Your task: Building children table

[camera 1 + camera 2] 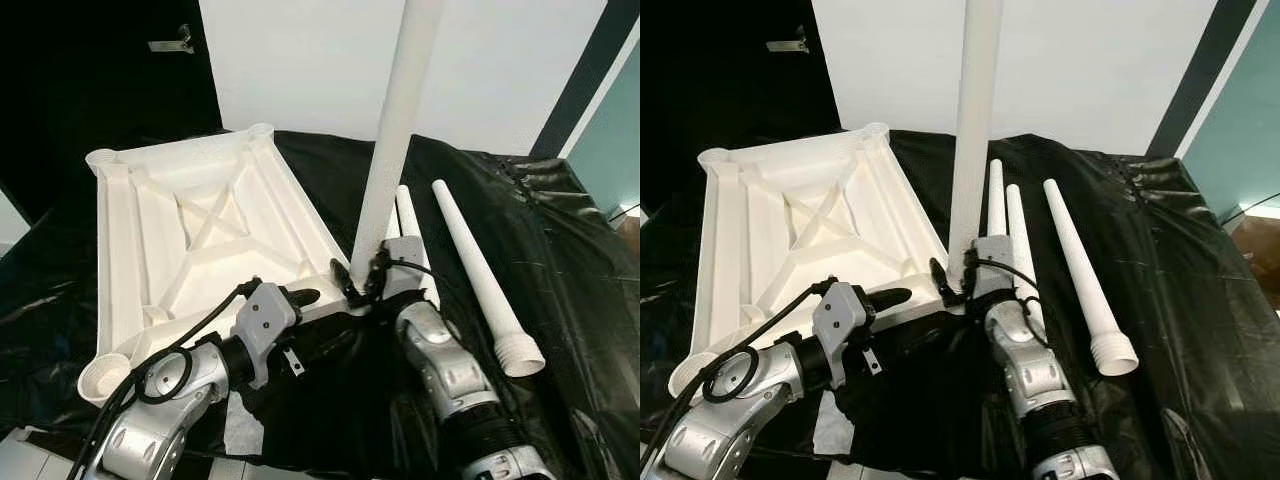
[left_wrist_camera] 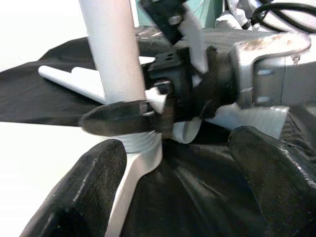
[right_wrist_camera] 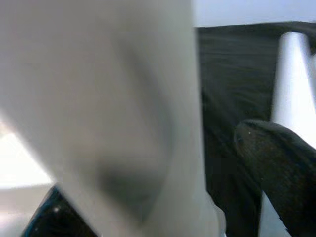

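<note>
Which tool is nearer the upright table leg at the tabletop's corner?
Right. The right tool is open around the base of the upright leg, at the corner of the upturned tabletop. The left tool sits just beside that corner, open, not touching the leg.

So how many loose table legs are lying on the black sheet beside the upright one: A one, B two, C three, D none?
C: three white legs lie on the black sheet, while a fourth leg stands upright between the right gripper's open fingers at the corner of the upturned tabletop.
</note>
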You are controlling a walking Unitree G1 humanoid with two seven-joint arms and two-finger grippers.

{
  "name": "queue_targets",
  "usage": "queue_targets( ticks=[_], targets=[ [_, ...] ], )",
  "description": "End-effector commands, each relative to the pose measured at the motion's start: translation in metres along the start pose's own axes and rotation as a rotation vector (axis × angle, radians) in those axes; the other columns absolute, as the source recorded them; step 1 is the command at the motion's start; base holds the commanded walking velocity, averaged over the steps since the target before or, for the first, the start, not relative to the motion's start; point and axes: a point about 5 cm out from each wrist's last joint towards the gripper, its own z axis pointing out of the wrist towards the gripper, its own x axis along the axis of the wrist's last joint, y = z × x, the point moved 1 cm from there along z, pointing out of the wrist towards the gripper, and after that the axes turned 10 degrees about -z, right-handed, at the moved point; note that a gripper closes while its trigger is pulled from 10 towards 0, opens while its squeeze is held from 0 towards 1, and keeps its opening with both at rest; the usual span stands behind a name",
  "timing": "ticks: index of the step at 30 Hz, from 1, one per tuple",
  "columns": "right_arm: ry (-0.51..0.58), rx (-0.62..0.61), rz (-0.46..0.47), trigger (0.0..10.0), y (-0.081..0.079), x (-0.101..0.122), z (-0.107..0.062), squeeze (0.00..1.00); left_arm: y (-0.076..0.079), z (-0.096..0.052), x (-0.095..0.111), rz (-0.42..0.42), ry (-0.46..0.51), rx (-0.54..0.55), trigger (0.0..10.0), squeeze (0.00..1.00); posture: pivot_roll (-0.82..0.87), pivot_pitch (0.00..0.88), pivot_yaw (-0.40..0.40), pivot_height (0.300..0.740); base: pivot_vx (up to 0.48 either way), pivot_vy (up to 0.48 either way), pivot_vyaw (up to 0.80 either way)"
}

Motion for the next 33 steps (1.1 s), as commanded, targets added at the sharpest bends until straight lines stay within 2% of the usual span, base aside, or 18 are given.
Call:
queue_targets(
  ticks=[1,2,3,4,5,6,13,21,22,23,24,25,33],
  targets=[
    [0.025,0.04,-0.011,10.0,0.007,0.003,-0.002,1.0,-0.003,0.0,-0.001,0.01,-0.004,0.015,10.0,0.0,0.07,0.0,-0.051,0.74,0.0,0.0,0.0],
    [0.025,0.04,-0.011,10.0,0.007,0.003,-0.002,1.0,-0.003,0.0,-0.001,0.01,-0.004,0.015,10.0,0.0,0.07,0.0,-0.051,0.74,0.0,0.0,0.0],
    [0.031,0.08,-0.02,10.0,0.009,0.003,-0.003,0.94,-0.003,0.0,-0.001,0.01,-0.002,0.015,10.0,0.0,0.07,0.0,-0.051,0.74,0.0,0.0,0.0],
    [0.037,0.129,-0.027,10.0,0.011,0.004,-0.003,0.06,-0.003,0.001,-0.001,0.011,-0.001,0.014,10.0,0.0,0.07,0.0,-0.05,0.74,0.0,0.0,0.0],
    [0.037,0.129,-0.027,10.0,0.011,0.004,-0.003,0.06,-0.003,0.001,-0.001,0.011,-0.001,0.014,10.0,0.0,0.07,0.0,-0.05,0.74,0.0,0.0,0.0],
    [0.044,0.176,-0.043,10.0,0.014,0.005,-0.002,0.0,-0.004,0.001,0.0,0.011,0.0,0.014,10.0,0.0,0.07,0.0,-0.051,0.74,0.0,0.0,0.0],
    [0.049,0.347,-0.081,10.0,0.019,0.007,0.004,0.0,-0.004,0.001,0.001,0.016,0.002,0.014,10.0,0.0,0.08,0.0,-0.049,0.74,0.0,0.0,0.0],
    [0.046,0.482,-0.117,10.0,0.02,0.009,0.014,0.0,-0.004,0.001,0.002,0.021,0.002,0.014,10.0,0.0,0.09,0.0,-0.05,0.74,0.0,0.0,0.0],
    [0.035,0.496,-0.135,8.5,0.021,0.007,0.015,0.0,-0.005,0.001,0.002,0.022,0.002,0.014,10.0,0.0,0.09,0.0,-0.052,0.74,0.0,0.0,0.0],
    [0.035,0.496,-0.135,8.5,0.021,0.007,0.015,0.0,-0.005,0.001,0.002,0.022,0.002,0.014,10.0,0.0,0.09,0.0,-0.052,0.74,0.0,0.0,0.0],
    [0.027,0.507,-0.138,4.1,0.021,0.006,0.016,0.0,-0.005,0.001,0.002,0.023,0.002,0.014,10.0,0.0,0.09,0.0,-0.053,0.74,0.0,0.0,0.0],
    [0.015,0.509,-0.151,0.2,0.023,0.004,0.017,0.0,-0.004,0.002,0.002,0.024,0.003,0.014,10.0,0.0,0.09,0.0,-0.054,0.74,0.0,0.0,0.0],
    [-0.006,0.494,-0.128,0.0,0.024,-0.002,0.016,0.0,-0.005,0.002,0.002,0.026,0.005,0.013,10.0,0.0,0.09,0.0,-0.057,0.74,0.0,0.0,0.0]
  ],
)
